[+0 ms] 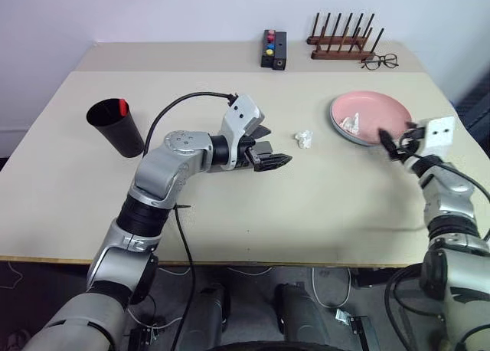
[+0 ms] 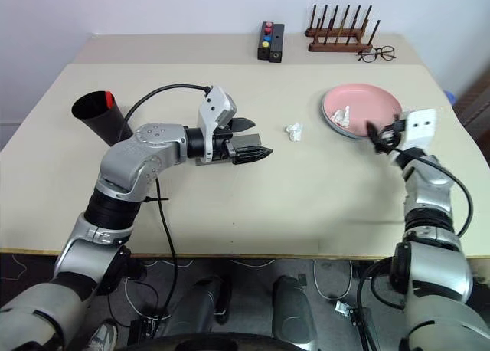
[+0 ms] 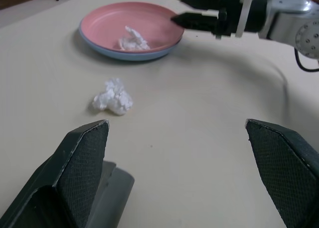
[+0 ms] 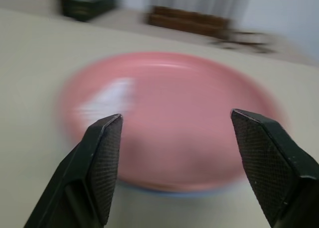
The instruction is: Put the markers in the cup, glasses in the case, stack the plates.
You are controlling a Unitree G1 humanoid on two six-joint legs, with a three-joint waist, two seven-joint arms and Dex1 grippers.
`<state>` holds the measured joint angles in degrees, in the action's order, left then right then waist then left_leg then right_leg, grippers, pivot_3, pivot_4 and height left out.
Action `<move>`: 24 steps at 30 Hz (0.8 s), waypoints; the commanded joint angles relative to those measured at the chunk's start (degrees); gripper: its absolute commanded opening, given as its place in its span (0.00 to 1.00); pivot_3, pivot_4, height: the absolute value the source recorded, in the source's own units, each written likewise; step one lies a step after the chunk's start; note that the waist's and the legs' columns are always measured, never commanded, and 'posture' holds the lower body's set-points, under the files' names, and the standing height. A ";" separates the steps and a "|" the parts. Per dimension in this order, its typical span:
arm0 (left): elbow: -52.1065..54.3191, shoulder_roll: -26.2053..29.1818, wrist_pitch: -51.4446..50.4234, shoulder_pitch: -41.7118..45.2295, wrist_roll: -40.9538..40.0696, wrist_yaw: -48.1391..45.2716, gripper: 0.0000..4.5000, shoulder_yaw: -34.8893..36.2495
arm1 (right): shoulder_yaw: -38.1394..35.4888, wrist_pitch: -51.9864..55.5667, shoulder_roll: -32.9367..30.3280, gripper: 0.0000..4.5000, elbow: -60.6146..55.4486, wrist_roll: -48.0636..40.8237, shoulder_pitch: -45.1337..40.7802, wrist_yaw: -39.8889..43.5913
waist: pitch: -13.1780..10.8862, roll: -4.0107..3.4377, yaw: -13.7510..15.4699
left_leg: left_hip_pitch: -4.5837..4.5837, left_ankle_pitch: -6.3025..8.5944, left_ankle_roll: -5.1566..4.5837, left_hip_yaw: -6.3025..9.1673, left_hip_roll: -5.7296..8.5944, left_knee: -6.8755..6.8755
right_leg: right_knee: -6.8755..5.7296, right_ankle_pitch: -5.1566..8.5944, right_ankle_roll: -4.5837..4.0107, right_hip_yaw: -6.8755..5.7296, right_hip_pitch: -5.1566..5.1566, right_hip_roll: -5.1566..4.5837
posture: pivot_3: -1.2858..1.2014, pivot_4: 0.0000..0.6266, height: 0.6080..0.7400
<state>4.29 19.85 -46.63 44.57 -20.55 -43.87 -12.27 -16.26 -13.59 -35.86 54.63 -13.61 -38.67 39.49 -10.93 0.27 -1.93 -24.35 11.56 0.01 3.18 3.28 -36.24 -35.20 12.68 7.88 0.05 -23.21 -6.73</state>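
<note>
A tall black cup (image 1: 115, 126) stands at the table's left with a red-capped marker (image 1: 122, 105) sticking out of it. At the right, the pink plate (image 1: 375, 109) sits on top of the light blue plate (image 3: 124, 54), and a crumpled white tissue (image 1: 351, 123) lies in it. My left gripper (image 1: 277, 145) hangs open and empty over the middle of the table, pointing toward the plates. My right gripper (image 1: 396, 140) is open and empty just off the near right rim of the plates, facing them. The glasses are at the back right of the table.
A second crumpled tissue (image 1: 305, 139) lies on the table between my left gripper and the plates. Along the back edge are a small black box with coloured buttons (image 1: 273, 49), a wooden peg rack (image 1: 342, 41) and thin-framed clear spectacles (image 1: 380, 61).
</note>
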 commanded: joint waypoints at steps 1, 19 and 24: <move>2.59 1.45 -1.00 -0.28 -0.56 0.76 1.00 2.24 | 0.45 4.17 -0.02 0.78 -7.80 -2.97 1.11 6.11 | 0.00 0.00 0.11 | 0.00 0.00 0.00 0.01 0.00 -0.01 | 0.00 0.00 0.00 0.00 0.00 0.00 | 0.52 0.24 1.00; 11.71 7.98 -7.86 -6.65 -3.83 3.60 1.00 6.08 | 8.70 3.00 8.94 0.78 4.97 3.25 -7.31 10.98 | 0.00 0.00 -0.37 | 0.04 -0.03 0.08 0.04 0.00 0.06 | -0.05 0.00 -0.01 -0.01 -0.05 0.01 | 0.52 0.24 1.00; 14.28 8.27 -9.76 -7.68 -4.63 5.72 1.00 7.25 | 8.72 0.49 11.44 0.78 10.23 4.76 -11.31 9.15 | 0.00 0.00 -0.31 | 0.03 -0.04 0.10 0.07 0.01 0.06 | -0.05 0.00 -0.01 -0.02 -0.05 0.01 | 0.52 0.24 1.00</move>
<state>16.20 27.59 -56.04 36.73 -24.48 -38.77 -6.92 -7.15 -11.46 -24.61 64.59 -9.10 -48.08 49.16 -10.93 0.27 -2.24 -24.31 11.52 0.12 3.25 3.29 -36.17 -35.25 12.68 7.87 0.03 -23.26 -6.72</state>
